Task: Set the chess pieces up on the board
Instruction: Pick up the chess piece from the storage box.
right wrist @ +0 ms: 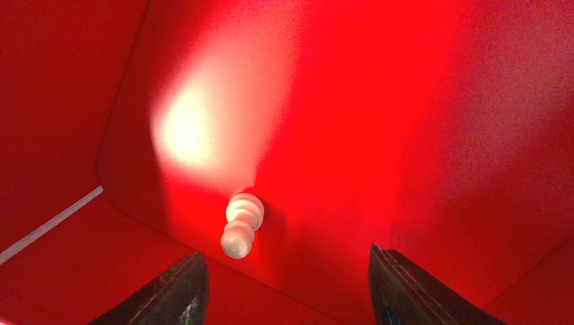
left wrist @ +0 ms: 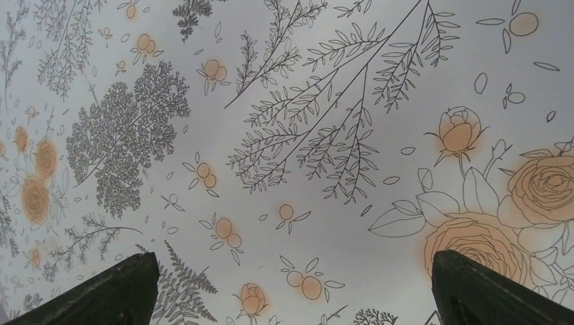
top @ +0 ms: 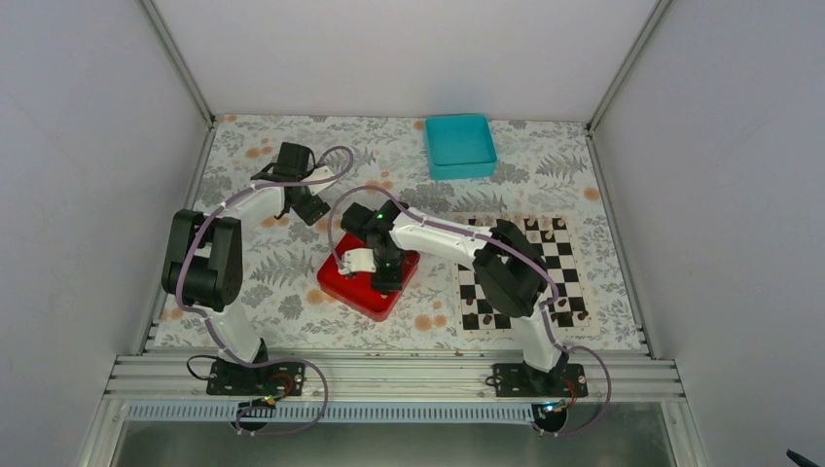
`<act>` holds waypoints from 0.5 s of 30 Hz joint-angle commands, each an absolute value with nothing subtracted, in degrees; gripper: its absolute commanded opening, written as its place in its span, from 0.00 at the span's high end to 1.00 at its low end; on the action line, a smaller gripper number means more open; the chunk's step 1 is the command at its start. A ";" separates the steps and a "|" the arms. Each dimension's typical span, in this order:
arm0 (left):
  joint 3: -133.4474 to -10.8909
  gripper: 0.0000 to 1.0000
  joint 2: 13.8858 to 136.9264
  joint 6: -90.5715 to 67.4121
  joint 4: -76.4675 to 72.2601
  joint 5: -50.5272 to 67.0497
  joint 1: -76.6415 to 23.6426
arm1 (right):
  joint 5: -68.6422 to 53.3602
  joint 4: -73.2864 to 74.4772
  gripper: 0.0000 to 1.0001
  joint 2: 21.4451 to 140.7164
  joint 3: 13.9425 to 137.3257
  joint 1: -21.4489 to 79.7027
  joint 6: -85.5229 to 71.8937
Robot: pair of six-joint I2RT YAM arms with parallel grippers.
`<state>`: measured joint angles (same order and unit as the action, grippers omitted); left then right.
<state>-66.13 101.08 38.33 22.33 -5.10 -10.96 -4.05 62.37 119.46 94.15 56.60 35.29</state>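
Observation:
The black-and-white board [top: 569, 277] lies at the right of the table, with dark pieces along its near and far rows. My right gripper [top: 387, 282] is inside the red tray [top: 342, 290], open and empty. In the right wrist view one pale chess piece [right wrist: 240, 227], a pawn, stands on the red tray floor [right wrist: 406, 135] just beyond my open right gripper [right wrist: 288, 288], nearer the left finger. My left gripper [top: 313, 206] hovers over the floral tablecloth left of the tray, open and empty [left wrist: 291, 291].
A teal tray [top: 459, 144] sits at the back centre. The floral tablecloth [left wrist: 284, 135] fills the left wrist view. White walls enclose the table on three sides. The right arm's elbow hangs over the board's left part.

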 commanded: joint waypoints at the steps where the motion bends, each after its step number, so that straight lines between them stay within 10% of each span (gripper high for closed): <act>1: -65.53 0.00 99.50 37.75 21.36 -4.14 -10.65 | -5.53 62.40 0.39 120.84 95.15 57.71 35.33; 15: -65.67 0.00 100.04 37.74 21.75 -3.57 -10.66 | -5.80 60.06 0.60 121.95 93.69 58.16 35.46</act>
